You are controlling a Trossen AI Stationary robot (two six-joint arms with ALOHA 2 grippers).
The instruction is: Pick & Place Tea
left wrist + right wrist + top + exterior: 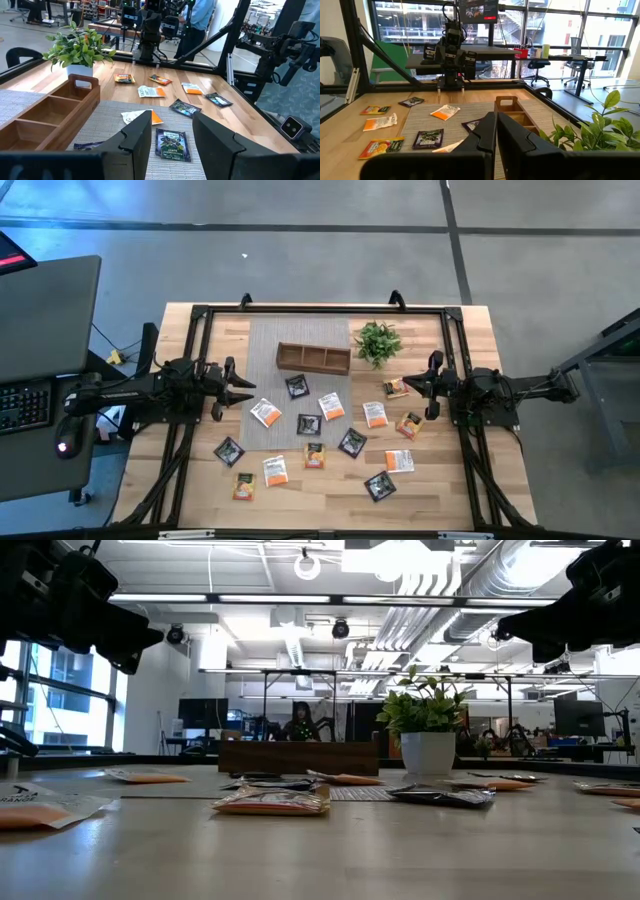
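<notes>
The left gripper point(172, 137) hangs above a grey mat point(100, 112), its fingers point(137, 135) spread apart with a black sachet point(172, 145) lying beyond them. An empty wooden tray point(55, 107) sits beside it, a potted plant point(77, 47) behind. More sachets point(151, 91) lie scattered across the table point(240, 112). The right arm point(150, 30) waits opposite; a person point(197, 20) stands beyond.

Tea sachets point(323, 406) lie flat, scattered loose (black, orange, white-and-orange) across the tabletop.

Left claw point(243, 387) hovers with fingers spread, right claw point(430, 385) hovers with fingers nearly together.
</notes>
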